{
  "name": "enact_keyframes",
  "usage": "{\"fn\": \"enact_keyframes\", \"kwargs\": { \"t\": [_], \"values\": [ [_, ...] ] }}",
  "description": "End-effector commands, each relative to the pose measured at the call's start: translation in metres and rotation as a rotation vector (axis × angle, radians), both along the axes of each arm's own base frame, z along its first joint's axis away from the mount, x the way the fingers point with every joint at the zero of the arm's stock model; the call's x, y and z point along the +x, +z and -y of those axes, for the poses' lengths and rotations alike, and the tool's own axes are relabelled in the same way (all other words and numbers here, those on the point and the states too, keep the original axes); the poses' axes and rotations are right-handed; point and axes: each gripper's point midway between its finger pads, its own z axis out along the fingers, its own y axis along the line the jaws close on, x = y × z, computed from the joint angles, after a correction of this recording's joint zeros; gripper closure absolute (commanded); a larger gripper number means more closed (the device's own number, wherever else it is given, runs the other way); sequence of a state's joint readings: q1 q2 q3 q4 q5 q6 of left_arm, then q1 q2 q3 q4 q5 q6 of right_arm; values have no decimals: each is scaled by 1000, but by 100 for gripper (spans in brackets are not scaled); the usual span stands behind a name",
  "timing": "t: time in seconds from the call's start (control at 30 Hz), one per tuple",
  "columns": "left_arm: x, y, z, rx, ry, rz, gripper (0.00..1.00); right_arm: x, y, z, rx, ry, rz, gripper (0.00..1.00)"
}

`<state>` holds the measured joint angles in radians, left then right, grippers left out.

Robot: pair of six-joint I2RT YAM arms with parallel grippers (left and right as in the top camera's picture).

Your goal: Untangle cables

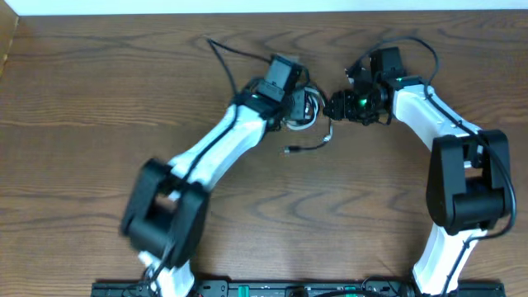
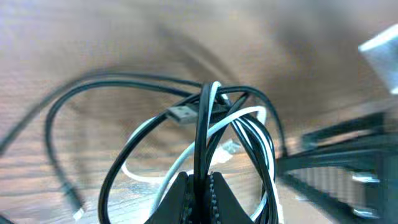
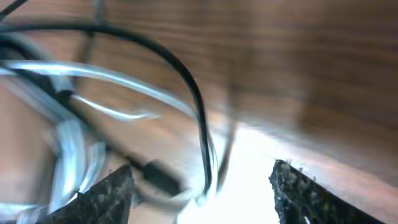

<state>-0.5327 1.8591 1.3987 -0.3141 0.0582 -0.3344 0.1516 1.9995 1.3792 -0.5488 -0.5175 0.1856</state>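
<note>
cables (image 1: 307,114) | overhead: bundled near the desk's (image 1: 99,99) far edge, midway along | left wrist: left fingers (image 2: 177,198) pinch black and white strands; lift gently | right wrist: right fingers (image 3: 107,194) spread beside loops; take one cord, draw apart slowly

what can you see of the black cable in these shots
The black cable is a thin, glossy cord wound in several loose loops and tangled with the white cable. A dark plug with a metal tip sits among the loops. One upright strand is pinched in the shut left tool, and a wide loop swings out to the left above the wooden table.
</note>
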Motion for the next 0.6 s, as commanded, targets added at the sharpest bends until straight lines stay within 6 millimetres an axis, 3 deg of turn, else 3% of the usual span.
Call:
{"fn": "enact_keyframes", "kwargs": {
  "t": [0.0, 0.1, 0.23, 0.4, 0.57],
  "values": [
    [-13, 69, -7, -44, -30, 105, 93, 5, 101, -6, 92, 68, 244, 27],
    [-22, 84, -12, -49, -30, 113, 93, -1, 145, -5, 103, 72, 345, 25],
    [-24, 86, -14, -48, -31, 111, 93, -9, 167, -11, 118, 83, 388, 25],
    [-27, 87, -8, -73, -55, 101, 93, -13, 159, -24, 113, 98, 361, 26],
    [-30, 95, -6, -114, -46, 99, 92, -7, 126, -28, 38, -31, 243, 28]
  ]
}}
